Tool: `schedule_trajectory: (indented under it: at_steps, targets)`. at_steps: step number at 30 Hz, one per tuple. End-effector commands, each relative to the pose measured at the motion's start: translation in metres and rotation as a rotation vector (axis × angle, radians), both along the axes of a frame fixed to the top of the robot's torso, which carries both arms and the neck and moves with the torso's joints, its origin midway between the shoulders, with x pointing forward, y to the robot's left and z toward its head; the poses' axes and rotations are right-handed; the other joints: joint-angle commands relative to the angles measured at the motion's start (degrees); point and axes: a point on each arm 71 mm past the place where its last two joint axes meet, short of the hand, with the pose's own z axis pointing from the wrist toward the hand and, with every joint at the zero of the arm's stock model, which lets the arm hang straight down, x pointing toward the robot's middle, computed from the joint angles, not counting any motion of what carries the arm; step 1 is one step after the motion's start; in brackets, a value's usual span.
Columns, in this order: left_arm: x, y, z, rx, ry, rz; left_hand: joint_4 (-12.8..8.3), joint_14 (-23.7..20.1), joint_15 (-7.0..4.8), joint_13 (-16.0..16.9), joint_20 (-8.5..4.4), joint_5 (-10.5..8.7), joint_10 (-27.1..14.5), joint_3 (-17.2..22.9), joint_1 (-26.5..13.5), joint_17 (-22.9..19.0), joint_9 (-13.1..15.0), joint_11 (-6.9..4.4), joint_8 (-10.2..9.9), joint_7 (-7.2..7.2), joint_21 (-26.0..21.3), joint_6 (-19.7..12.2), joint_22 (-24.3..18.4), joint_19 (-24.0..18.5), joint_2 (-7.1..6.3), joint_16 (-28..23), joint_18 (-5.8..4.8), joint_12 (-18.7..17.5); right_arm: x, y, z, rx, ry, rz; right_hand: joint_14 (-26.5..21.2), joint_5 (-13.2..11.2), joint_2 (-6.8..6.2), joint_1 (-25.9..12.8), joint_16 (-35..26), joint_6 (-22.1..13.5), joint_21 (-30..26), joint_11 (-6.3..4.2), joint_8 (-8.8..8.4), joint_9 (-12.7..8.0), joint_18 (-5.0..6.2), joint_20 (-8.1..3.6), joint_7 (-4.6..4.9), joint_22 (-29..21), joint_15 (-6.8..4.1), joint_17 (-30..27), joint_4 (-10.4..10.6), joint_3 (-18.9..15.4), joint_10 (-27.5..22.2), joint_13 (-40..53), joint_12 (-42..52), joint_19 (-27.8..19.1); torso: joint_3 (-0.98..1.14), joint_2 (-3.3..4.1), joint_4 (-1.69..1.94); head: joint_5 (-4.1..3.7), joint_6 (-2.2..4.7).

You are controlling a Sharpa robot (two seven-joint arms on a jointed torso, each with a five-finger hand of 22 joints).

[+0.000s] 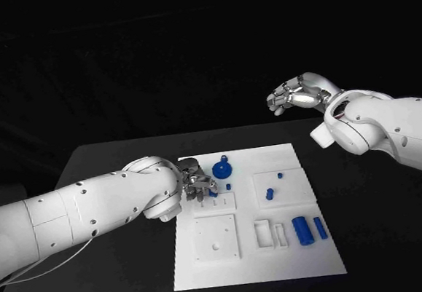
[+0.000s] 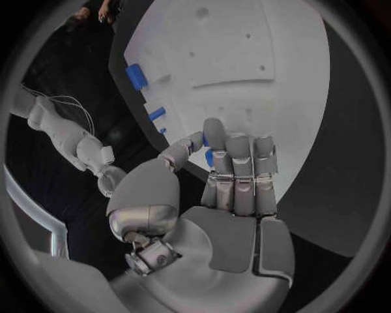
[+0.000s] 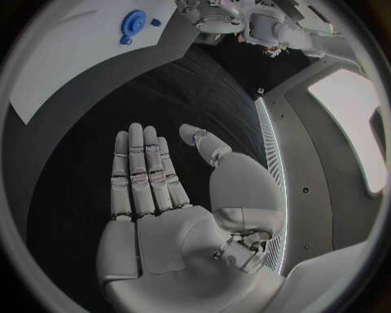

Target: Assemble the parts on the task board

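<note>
The left hand (image 1: 197,185) sits low over the upper left part of the flat white task board (image 1: 258,268), just beside the round blue disc part (image 1: 222,170). Two blue cylinders (image 1: 309,229) lie on their sides near the board's lower right. The right hand (image 1: 297,94) hangs past the black desk (image 1: 113,277), well apart from the board.

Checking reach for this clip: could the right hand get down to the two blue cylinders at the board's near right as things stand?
Probably yes. The right hand is open and raised beyond the board's far edge; nothing lies over the blue cylinders, and the left hand works across the task board.
</note>
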Motion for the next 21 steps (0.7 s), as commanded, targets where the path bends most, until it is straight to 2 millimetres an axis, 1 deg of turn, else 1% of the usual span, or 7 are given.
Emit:
schedule_trajectory:
  at_steps: [1, 2, 4, 5, 10, 12, 21]
  targets:
    - [-0.001, -0.005, 0.004, 0.021, -0.095, -0.033, -0.2, 0.1, -0.27, 0.1, -6.07, 0.37, -0.4, 0.7, 0.0, -0.1, 7.2, -0.87, 0.2, -4.95, 0.4, 5.6, 0.1, 0.4, 0.25, 0.4, -0.22, 0.4, -0.001, 0.002, 0.000, -0.012, 0.009, 0.024, 0.0, 0.3, -0.54, 0.2, -0.2, -0.4, -0.2, 0.49, -0.26, -0.1, 0.35, 0.29, 0.17, -0.1, 0.35, -0.1, 0.2, 0.1, 0.0, -0.1, -0.4, -0.1, 0.03, 0.01, 0.10, -0.09, -0.12]
    - [-0.003, -0.005, 0.003, 0.019, -0.092, -0.035, -0.2, 0.2, -0.32, 0.2, -6.09, 0.80, -0.3, 0.7, -0.1, 0.0, 7.3, -0.92, 0.2, -5.00, 0.5, 5.8, 0.2, 0.4, 0.21, 0.6, -0.21, 0.7, -0.001, 0.002, 0.000, -0.013, 0.009, 0.024, 0.0, 0.3, -0.55, 0.2, -0.2, -0.4, -0.3, 0.49, -0.26, -0.1, 0.35, 0.29, 0.17, -0.1, 0.35, -0.1, 0.2, 0.1, 0.0, -0.1, -0.4, -0.1, 0.01, 0.01, 0.10, -0.09, -0.12]
    - [-0.005, -0.006, 0.001, 0.019, -0.083, -0.041, -0.1, 0.4, -0.49, 0.6, -6.20, 3.31, -0.3, 0.8, -0.3, 0.0, 7.8, -1.11, 0.3, -5.19, 0.6, 6.3, 0.4, 0.7, -0.06, 1.2, -0.18, 1.5, -0.001, 0.002, 0.000, -0.015, 0.010, 0.025, 0.0, 0.4, -0.60, 0.0, -0.3, -0.5, -0.3, 0.53, -0.30, -0.1, 0.35, 0.35, 0.22, -0.1, 0.39, -0.1, 0.3, -0.1, 0.0, -0.1, -0.5, -0.1, 0.00, 0.01, 0.10, -0.10, -0.13]
    - [-0.005, -0.007, 0.000, 0.018, -0.080, -0.041, -0.1, 0.4, -0.54, 0.6, -6.23, 3.60, -0.4, 0.8, -0.3, 0.0, 7.9, -1.15, 0.2, -5.23, 0.7, 6.4, 0.4, 0.7, -0.10, 1.4, -0.17, 1.7, -0.001, 0.002, 0.000, -0.015, 0.010, 0.025, -0.1, 0.5, -0.63, 0.0, -0.3, -0.6, -0.4, 0.55, -0.32, -0.2, 0.35, 0.36, 0.23, -0.2, 0.40, -0.1, 0.3, -0.1, 0.0, -0.1, -0.6, -0.1, -0.04, 0.00, 0.10, -0.11, -0.14]
    - [-0.007, -0.008, -0.004, 0.020, -0.069, -0.045, -0.1, 0.4, -0.58, 0.7, -6.26, 3.82, -0.4, 0.8, -0.3, 0.0, 8.1, -1.19, 0.2, -5.27, 0.7, 6.5, 0.5, 0.7, -0.10, 1.6, -0.17, 2.0, -0.002, 0.003, -0.001, -0.017, 0.014, 0.033, -0.1, 0.7, -0.65, -0.1, -0.4, -0.6, -0.5, 0.58, -0.34, -0.2, 0.35, 0.37, 0.26, -0.2, 0.41, -0.2, 0.3, -0.2, 0.0, -0.2, -0.7, -0.2, -0.03, -0.02, 0.06, -0.06, -0.23]
    - [-0.008, -0.008, -0.005, 0.020, -0.065, -0.044, -0.1, 0.4, -0.58, 0.8, -6.27, 3.85, -0.4, 0.8, -0.3, 0.0, 8.2, -1.19, 0.2, -5.28, 0.7, 6.5, 0.5, 0.7, -0.11, 1.6, -0.17, 2.1, -0.002, 0.003, -0.001, -0.018, 0.014, 0.035, -0.1, 0.8, -0.63, -0.1, -0.4, -0.6, -0.5, 0.58, -0.34, -0.2, 0.35, 0.37, 0.26, -0.2, 0.41, -0.2, 0.3, -0.2, 0.1, -0.2, -0.7, -0.2, 0.00, -0.04, 0.05, 0.11, -0.28]
    - [-0.008, -0.007, -0.011, 0.025, -0.053, -0.041, 0.2, 0.4, -0.57, 1.0, -6.29, 3.82, -0.5, 0.7, -0.7, 0.0, 8.7, -1.27, 0.2, -5.38, 0.8, 6.8, 0.7, 0.7, 0.35, 2.3, -0.22, 2.9, -0.002, 0.003, -0.001, -0.022, 0.013, 0.036, 0.0, 1.0, -0.58, -0.1, -0.4, -0.6, -0.5, 0.58, -0.33, -0.2, 0.35, 0.37, 0.27, -0.2, 0.41, -0.2, 0.3, -0.3, 0.1, -0.2, -0.8, -0.1, -0.03, 0.01, 0.07, -0.11, -0.32]
